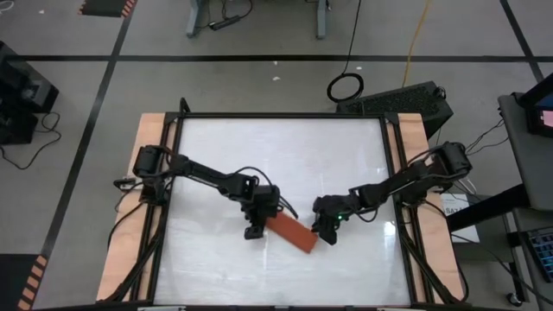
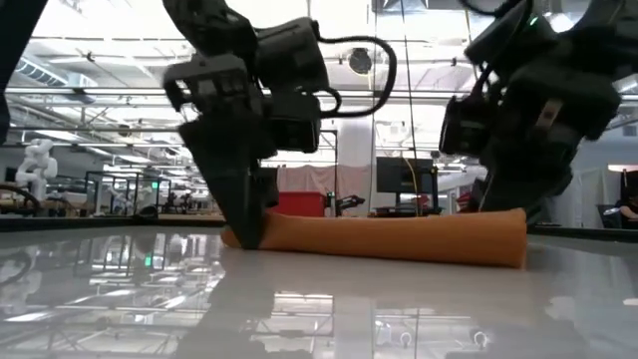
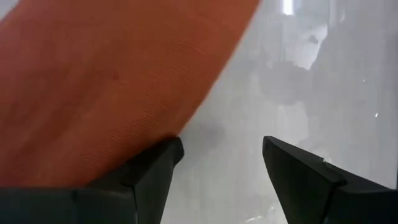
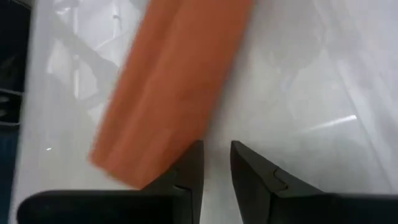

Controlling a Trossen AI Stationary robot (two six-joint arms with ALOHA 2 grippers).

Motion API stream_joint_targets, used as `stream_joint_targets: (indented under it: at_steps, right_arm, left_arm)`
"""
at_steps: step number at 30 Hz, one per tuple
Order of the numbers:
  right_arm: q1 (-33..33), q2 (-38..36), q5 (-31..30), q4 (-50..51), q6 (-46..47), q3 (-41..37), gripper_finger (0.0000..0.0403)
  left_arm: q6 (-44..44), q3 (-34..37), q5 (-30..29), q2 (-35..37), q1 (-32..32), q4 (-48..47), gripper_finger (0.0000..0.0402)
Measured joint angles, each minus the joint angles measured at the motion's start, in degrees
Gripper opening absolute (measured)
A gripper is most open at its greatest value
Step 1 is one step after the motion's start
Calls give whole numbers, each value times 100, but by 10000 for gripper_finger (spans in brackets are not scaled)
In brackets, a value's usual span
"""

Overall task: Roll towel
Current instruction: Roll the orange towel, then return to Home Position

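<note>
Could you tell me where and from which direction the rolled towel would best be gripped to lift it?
The towel lies as a tight roll flat on the table, running diagonally. I would probably grip near its middle, coming straight down with the fingers spanning its narrow width: the ends are already flanked by the left gripper and right gripper.

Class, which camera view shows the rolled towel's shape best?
The low view: the towel lies side-on, showing a full roll from end to end. The high view shows it small, between both arms; each wrist view shows only part of it.
</note>
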State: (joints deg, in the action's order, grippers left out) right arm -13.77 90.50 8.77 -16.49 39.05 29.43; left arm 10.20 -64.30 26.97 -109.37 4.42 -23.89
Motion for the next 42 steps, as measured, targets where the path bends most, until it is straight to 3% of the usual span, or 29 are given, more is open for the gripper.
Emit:
stream_joint_targets:
  at_steps: [5, 10, 17, 22, 27, 31, 36, 42]
  right_arm:
    - [185, 276, 47, -88, 4, 155, 70]
    - [336, 685, 176, -96, -242, 630, 70]
    - [579, 1331, 428, 130, -338, 1277, 70]
    - [737, 1210, 452, 525, -312, 1320, 70]
    - [766, 440, 359, 1677, -595, 1294, 70]
    - [760, -521, 337, 2825, -913, 1300, 70]
    - [719, -2002, 86, 3660, -1478, 1296, 70]
    - [510, -3872, -777, 4264, -2225, 1296, 70]
  left_arm:
    - [-13, -10, 92, -152, -486, 389, 252]
    - [-68, -8, -213, -179, -990, 892, 252]
    - [-318, -60, -526, -189, -1635, 898, 253]
    - [-173, -76, -395, -188, -1800, 699, 253]
    - [-267, -68, -408, 25, -1804, 126, 253]
    - [-672, -49, -417, 604, -1824, -389, 253]
    - [-1081, -52, -965, 1844, -1819, -961, 253]
    - [-1027, 332, -1881, 3816, -1666, -565, 253]
